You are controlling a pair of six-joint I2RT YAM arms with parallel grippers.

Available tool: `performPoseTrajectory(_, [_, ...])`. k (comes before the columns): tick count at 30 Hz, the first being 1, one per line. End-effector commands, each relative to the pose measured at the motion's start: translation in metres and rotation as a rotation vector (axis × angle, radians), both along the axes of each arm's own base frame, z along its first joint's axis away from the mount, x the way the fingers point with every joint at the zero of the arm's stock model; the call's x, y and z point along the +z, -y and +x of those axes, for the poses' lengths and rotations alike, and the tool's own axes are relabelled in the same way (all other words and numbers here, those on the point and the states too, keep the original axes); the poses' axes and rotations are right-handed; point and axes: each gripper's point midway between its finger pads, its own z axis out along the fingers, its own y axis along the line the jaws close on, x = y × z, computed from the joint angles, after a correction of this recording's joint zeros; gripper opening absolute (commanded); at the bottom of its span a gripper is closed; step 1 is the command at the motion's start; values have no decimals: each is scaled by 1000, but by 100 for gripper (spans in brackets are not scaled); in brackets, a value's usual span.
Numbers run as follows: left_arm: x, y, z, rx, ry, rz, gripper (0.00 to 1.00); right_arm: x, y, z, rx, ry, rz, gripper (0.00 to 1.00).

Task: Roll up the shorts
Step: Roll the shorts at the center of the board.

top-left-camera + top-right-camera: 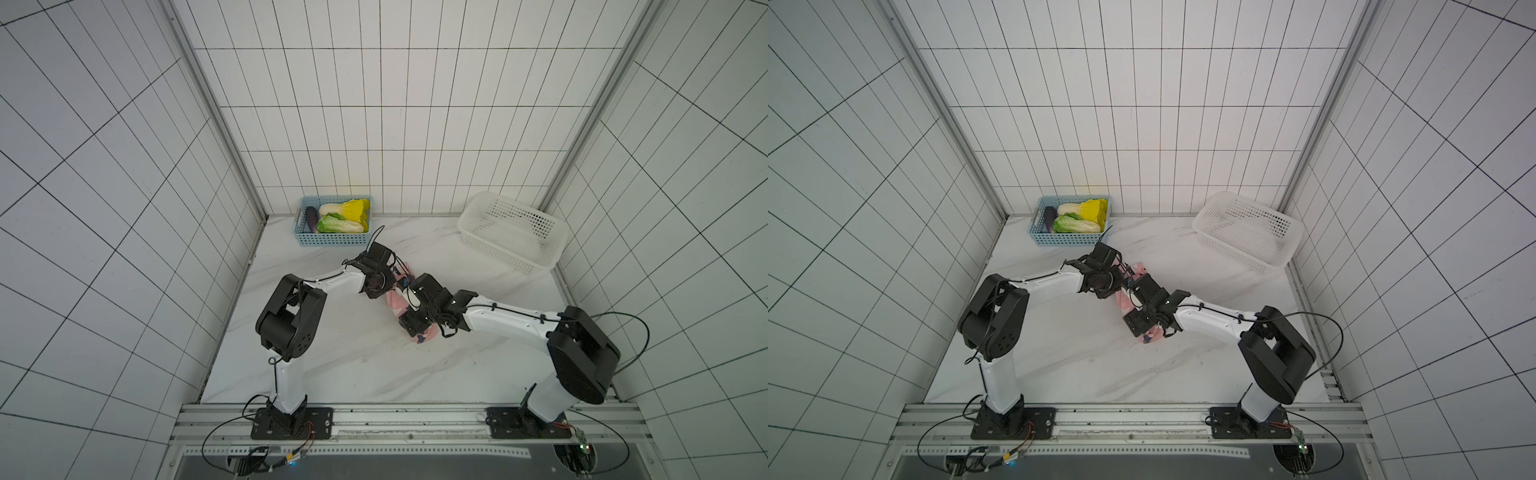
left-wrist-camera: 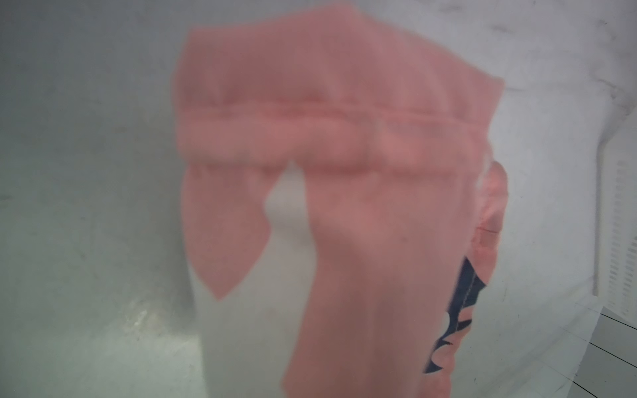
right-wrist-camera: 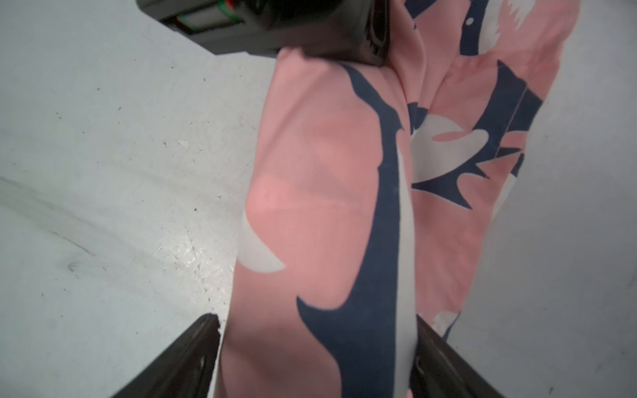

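1. Left hand [image 1: 388,284]: fingers hidden under its black body and pressed together, pinching the far end of the shorts [image 3: 310,206]. In the left wrist view pink cloth [image 2: 310,120] takes up the middle of the frame, close and out of focus.
2. Right hand [image 3: 316,320]: spread wide and set astride the near part of the shorts, with one black finger [image 3: 179,361] on either side of the cloth. Whether the fingers press on the fabric cannot be told.
3. Shorts, pink with a navy-and-white shark print: gathered into a long narrow bundle at mid-desk, running from the left hand to the right hand. In both top views most of it is covered by the two hands, and pink patches [image 1: 395,305] show between and below them.
4. Desk [image 1: 353,353]: white marble-pattern top, carrying all the items.
5. Blue basket [image 1: 332,240]: far left of the desk, against the back wall and well apart from the shorts. It holds an eggplant [image 1: 311,219], a yellow-leaved cabbage [image 1: 349,208] and a green-leaved cabbage [image 1: 338,224].
6. White perforated basket [image 1: 498,249]: far right corner of the desk, well apart from the shorts.
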Motion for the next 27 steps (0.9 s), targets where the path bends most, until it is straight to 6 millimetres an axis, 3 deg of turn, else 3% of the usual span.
performPoseTrajectory(1, [-9,-3,-12,15,-77,35,0,10,-14,18,-21,76,14,75])
performPoseTrajectory(3, [-7,-2,-11,8,-76,32,0,0,-14,15,-25,49,19,68])
performPoseTrajectory(5, [-3,-1,-10,-1,-64,31,0,-9,-13,11,-33,0,61,41])
performPoseTrajectory(6, [0,0,-8,-6,-58,30,0,-11,-12,9,-39,-23,79,34])
performPoseTrajectory(9, [15,0,-2,-22,-4,29,33,-18,-7,5,-73,-104,156,24])
performPoseTrajectory(11, [28,-2,3,-36,49,39,52,-22,-1,4,-119,-183,258,23])
performPoseTrajectory(14, [49,-6,8,-51,128,54,66,-24,8,9,-193,-292,423,23])
performPoseTrajectory(20, [83,-14,1,-74,297,7,71,-34,25,22,-320,-448,652,23])
performPoseTrajectory(27, [75,-1,-24,-139,408,-184,75,-47,36,28,-400,-536,759,24])
